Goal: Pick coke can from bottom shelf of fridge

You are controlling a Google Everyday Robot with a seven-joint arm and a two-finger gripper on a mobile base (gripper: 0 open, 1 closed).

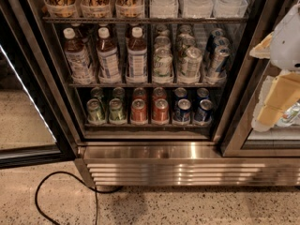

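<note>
Cable [47, 191] loops over speckled floor, lower left, before the fridge [187, 170] base. Bottom shelf [150, 124], frame centre, holds upright cans: green cans [106, 110] left, red middle, blue cans [192, 110] right. Coke can [160, 110], front row, long axis vertical. End effector [274, 102] hangs at right edge; spread apart. Can lies to its left, slightly lower, past the blue cans.
</note>
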